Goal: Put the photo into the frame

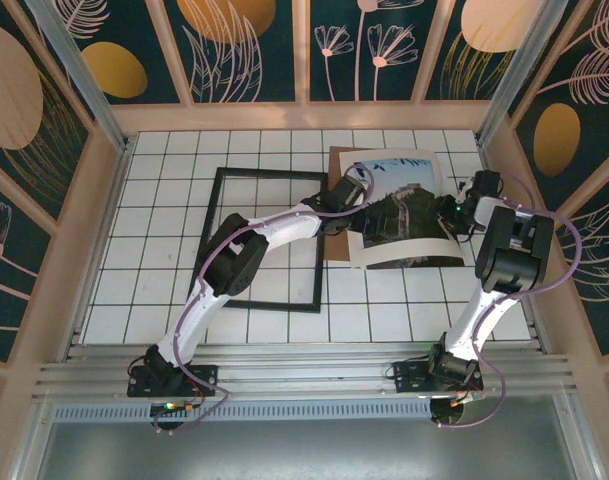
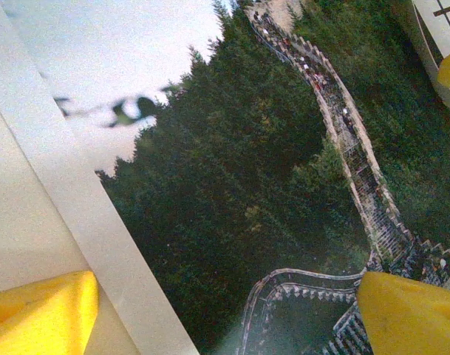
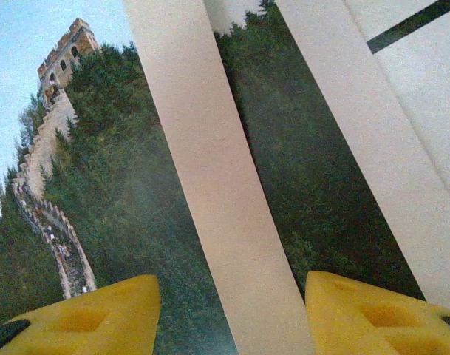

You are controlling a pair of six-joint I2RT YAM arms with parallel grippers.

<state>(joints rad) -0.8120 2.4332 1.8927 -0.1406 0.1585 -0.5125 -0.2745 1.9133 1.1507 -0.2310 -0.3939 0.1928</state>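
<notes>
Right of the frame (image 1: pixel 254 303), the photo (image 1: pixel 409 215) lies flanked, seemingly for lifting; left tool (image 2: pixel 225 318) gapes wide; right tool (image 3: pixel 232 310) half-open, gripping nothing.

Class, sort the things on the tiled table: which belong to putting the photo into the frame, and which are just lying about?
For the job: the photo; the frame.
Lying about: the brown cardboard board, partly under the photo.
</notes>
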